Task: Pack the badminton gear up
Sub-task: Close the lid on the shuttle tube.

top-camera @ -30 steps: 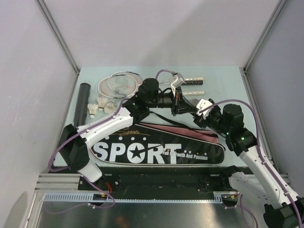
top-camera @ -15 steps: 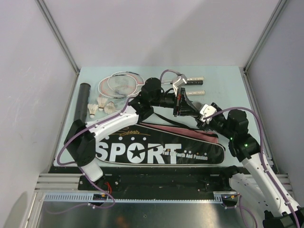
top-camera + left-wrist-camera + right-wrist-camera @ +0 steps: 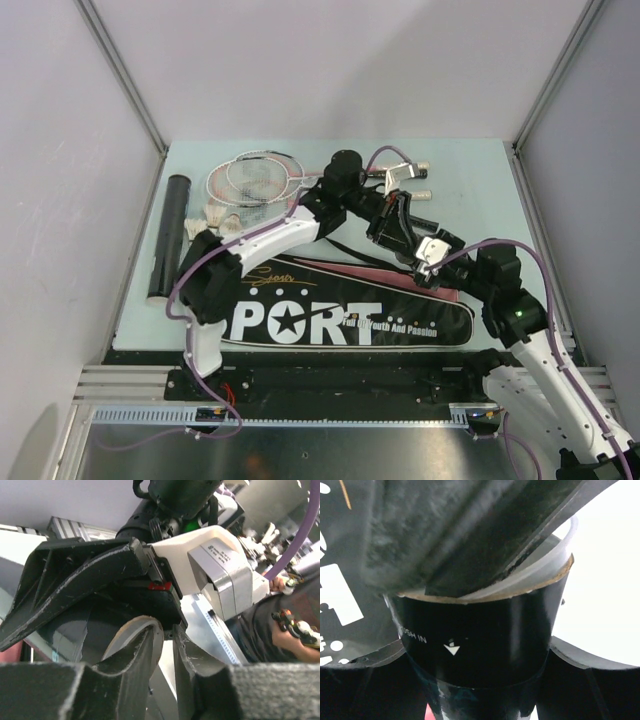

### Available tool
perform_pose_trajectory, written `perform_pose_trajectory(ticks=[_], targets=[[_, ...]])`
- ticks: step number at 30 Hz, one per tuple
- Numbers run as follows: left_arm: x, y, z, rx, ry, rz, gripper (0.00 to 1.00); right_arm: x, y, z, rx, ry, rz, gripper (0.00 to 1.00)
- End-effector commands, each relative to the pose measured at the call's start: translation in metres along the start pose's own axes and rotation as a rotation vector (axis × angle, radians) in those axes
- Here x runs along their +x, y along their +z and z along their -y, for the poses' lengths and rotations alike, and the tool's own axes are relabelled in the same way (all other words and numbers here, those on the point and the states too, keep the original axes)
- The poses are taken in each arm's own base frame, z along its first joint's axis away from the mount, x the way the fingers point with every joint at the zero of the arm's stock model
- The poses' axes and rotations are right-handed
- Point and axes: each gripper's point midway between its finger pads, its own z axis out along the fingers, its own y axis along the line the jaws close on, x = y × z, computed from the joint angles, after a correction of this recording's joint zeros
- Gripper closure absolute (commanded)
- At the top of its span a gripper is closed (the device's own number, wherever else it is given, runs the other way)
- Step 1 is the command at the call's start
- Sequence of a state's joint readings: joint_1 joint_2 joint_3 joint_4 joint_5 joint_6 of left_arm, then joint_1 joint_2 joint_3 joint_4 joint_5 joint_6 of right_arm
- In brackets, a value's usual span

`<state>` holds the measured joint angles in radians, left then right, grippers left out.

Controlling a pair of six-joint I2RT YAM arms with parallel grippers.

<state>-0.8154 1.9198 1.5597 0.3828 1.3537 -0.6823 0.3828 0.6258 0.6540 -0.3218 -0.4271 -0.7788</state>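
Because the racket bag lies flat across the near side of the worktop, I reckon every place from it. Just over the bag's far edge, toward its right end, my right hand is closed round a dark tube, one finger on each side of the barrel below the mouth. I judge that I hold it there to keep it steady and leave its pale cap free to be worked. My left hand meets that mouth from the far side of the bag. Its fingers stand only a little apart, with light showing through the gap and the cap's rim lying against one of them. As far as I can see it has hold of nothing, so I take it to be letting go of the cap, not pulling at it. What is inside the tube I cannot see. Beyond the bag's left end a second tube lies lengthwise on the worktop, with the shuttlecocks just to its right. Farthest from the bag lie the rackets, heads overlapping. To my eye these all wait outside the bag, so most of the packing is yet to do.
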Motion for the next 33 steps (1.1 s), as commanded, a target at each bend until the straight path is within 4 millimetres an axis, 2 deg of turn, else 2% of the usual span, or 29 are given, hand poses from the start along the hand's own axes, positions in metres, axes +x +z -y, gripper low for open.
perform_pose_trajectory(ticks=[1, 3, 4, 7, 10, 12, 14, 17, 18, 19, 20, 25, 28, 29, 31, 32, 33], targets=[[0.036, 0.031, -0.075, -0.066, -0.187, -0.018, 0.64, -0.111, -0.013, -0.001, -0.063, -0.072, 0.427, 0.86], [0.040, 0.034, -0.076, -0.021, -0.184, -0.048, 0.58, -0.118, -0.016, -0.006, -0.075, -0.078, 0.449, 0.87], [0.031, 0.036, -0.072, -0.003, -0.149, -0.050, 0.53, -0.121, -0.018, -0.007, -0.076, -0.080, 0.459, 0.87], [0.025, 0.037, -0.070, -0.005, -0.103, -0.044, 0.47, -0.128, -0.023, -0.009, -0.068, -0.080, 0.484, 0.87], [0.022, 0.039, -0.059, 0.020, -0.062, -0.055, 0.40, -0.139, -0.030, -0.006, -0.042, -0.086, 0.539, 0.87], [0.017, 0.038, -0.055, 0.016, -0.052, -0.047, 0.38, -0.138, -0.029, -0.008, -0.046, -0.087, 0.545, 0.87], [0.013, 0.034, -0.051, 0.013, -0.087, -0.043, 0.38, -0.130, -0.025, -0.008, -0.039, -0.084, 0.506, 0.87], [0.003, 0.021, -0.037, -0.058, -0.083, 0.015, 0.37, -0.095, -0.017, -0.010, -0.024, -0.082, 0.352, 0.88], [0.012, 0.016, -0.037, -0.085, -0.111, 0.023, 0.37, -0.086, -0.016, -0.011, -0.020, -0.081, 0.314, 0.88], [-0.003, 0.010, -0.015, -0.109, -0.051, 0.059, 0.37, -0.076, -0.018, -0.010, -0.004, -0.072, 0.269, 0.88], [-0.007, 0.005, -0.009, -0.126, -0.030, 0.075, 0.36, -0.071, -0.018, -0.010, 0.000, -0.066, 0.250, 0.88], [-0.032, -0.007, 0.035, -0.159, 0.056, 0.138, 0.35, -0.062, -0.016, -0.013, -0.004, -0.051, 0.214, 0.89], [-0.034, -0.011, 0.046, -0.179, 0.077, 0.159, 0.35, -0.058, -0.013, -0.010, 0.005, -0.037, 0.197, 0.88], [-0.041, -0.016, 0.054, -0.203, 0.115, 0.184, 0.37, -0.057, -0.012, -0.011, 0.003, -0.029, 0.190, 0.88], [-0.041, -0.026, 0.058, -0.245, 0.118, 0.199, 0.42, -0.052, -0.009, -0.007, 0.016, -0.019, 0.171, 0.88], [-0.050, -0.032, 0.068, -0.286, 0.189, 0.223, 0.48, -0.050, -0.009, -0.006, 0.023, -0.009, 0.164, 0.88], [-0.055, -0.038, 0.070, -0.339, 0.222, 0.241, 0.52, -0.049, -0.007, -0.005, 0.027, 0.003, 0.157, 0.88]])
